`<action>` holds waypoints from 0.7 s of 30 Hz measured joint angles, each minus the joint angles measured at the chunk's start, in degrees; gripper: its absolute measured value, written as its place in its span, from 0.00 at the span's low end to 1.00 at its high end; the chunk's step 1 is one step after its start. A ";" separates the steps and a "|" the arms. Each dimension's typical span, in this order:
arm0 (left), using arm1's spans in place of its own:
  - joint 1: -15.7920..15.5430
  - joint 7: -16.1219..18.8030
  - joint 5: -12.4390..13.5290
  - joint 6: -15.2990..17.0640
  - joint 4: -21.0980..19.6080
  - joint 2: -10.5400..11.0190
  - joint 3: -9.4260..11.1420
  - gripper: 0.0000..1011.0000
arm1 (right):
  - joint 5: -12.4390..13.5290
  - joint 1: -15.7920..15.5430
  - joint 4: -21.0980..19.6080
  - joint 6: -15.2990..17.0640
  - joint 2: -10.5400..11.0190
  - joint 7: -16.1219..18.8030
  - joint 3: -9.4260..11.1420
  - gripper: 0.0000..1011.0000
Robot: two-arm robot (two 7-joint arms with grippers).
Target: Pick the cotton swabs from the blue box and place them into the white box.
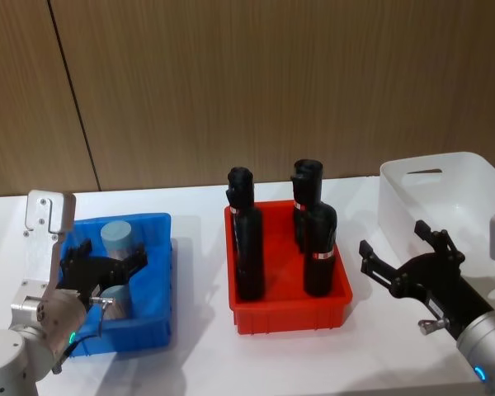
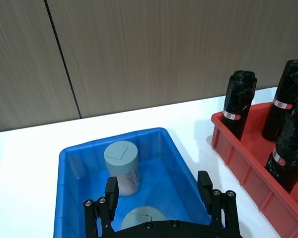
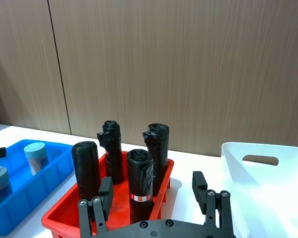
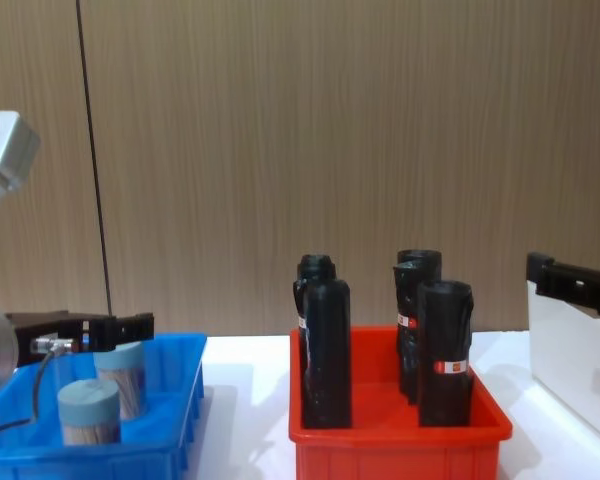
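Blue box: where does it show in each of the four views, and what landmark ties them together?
Head view: blue box lower left, partly behind the open left claw.
Left wrist view: lower centre-left, ahead of that claw.
Right wrist view: lower left corner.
Chest view: lower left corner.
Shared landmark: red bin of black rolls, between the box and the open right claw.

Bright blue box (image 1: 167, 285); cotton swabs (image 1: 117, 238) clear tubs, blue-grey lids; red bin (image 1: 289, 318); black rolls (image 1: 249, 247) with red-white label bands; white box (image 1: 412, 198); white table (image 1: 206, 367); brown wood-grain wall (image 1: 272, 82).
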 joint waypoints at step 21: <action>-0.69 -0.48 -2.32 3.61 3.68 -0.74 -0.66 0.99 | 0.00 0.00 0.00 0.00 0.00 0.00 0.00 0.99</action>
